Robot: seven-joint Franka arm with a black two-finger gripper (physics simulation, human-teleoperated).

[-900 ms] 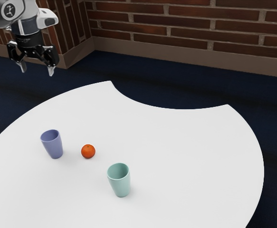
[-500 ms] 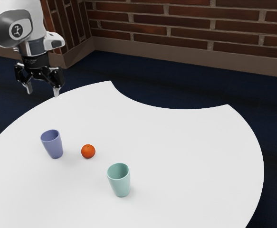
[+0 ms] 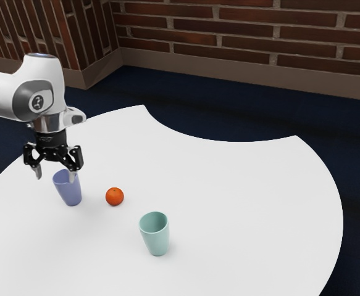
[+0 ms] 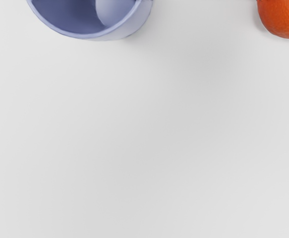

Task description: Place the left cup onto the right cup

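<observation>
White table (image 3: pixel 229 185): wide-spread tool (image 3: pixel 55 177) seemingly straddles purple cup (image 3: pixel 69 192).

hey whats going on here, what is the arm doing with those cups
A single robot arm is working at a white table that holds two upright cups and an orange between them. Its pincer hangs open right at the rim of the purple cup, not gripping it. The teal cup stands apart toward the exterior view's right with nothing on it, so the stacking is not yet done.
</observation>
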